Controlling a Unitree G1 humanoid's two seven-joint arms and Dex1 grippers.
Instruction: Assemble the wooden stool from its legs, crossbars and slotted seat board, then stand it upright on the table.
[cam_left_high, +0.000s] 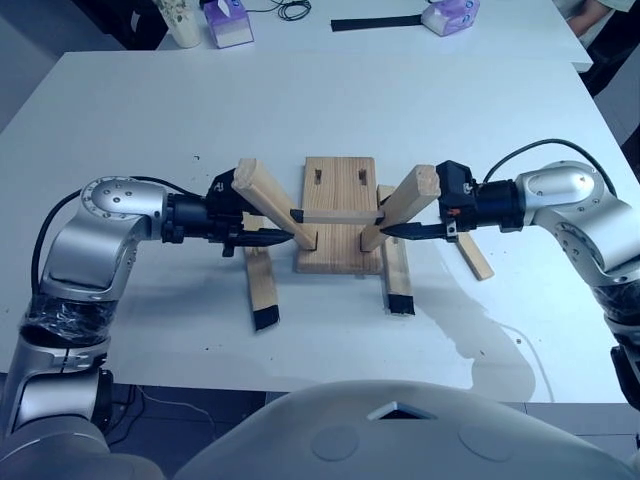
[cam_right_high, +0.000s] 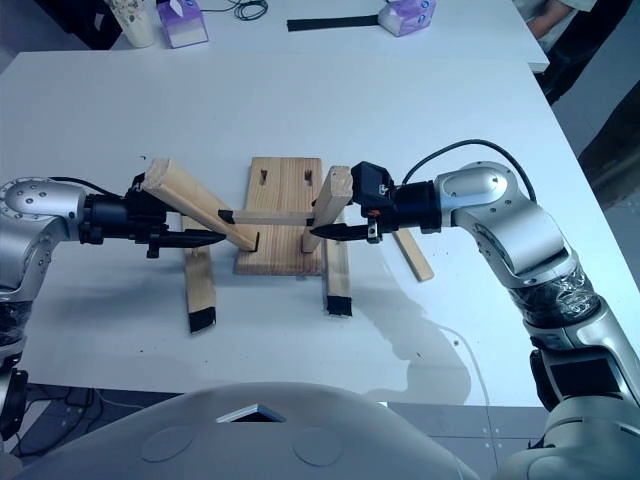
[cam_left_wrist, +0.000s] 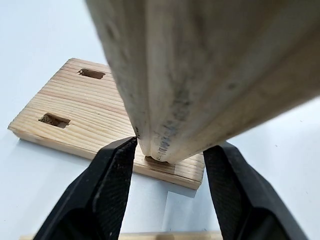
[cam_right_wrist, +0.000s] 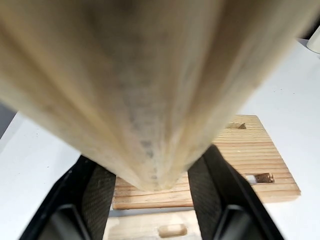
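Joining two legs through a crossbar looks like the step in hand.

Head views: left gripper (cam_left_high: 285, 237) clamped on the left leg (cam_left_high: 268, 198), right gripper (cam_left_high: 400, 230) clamped on the right leg (cam_left_high: 408, 200). Both legs are tilted. The crossbar (cam_left_high: 340, 215) spans between them above the seat board (cam_left_high: 340, 172), which lies flat on the table (cam_left_high: 150, 120). Spare legs (cam_left_high: 262, 290) lie beside the board.

Left wrist view: fingers (cam_left_wrist: 107, 185) grip the leg on both sides, with the slotted board beyond.

Right wrist view: fingers (cam_right_wrist: 97, 195) likewise flank their leg.

Next move, as I judge it: open both grippers and let go of the legs, leaving them standing with the crossbar in place.
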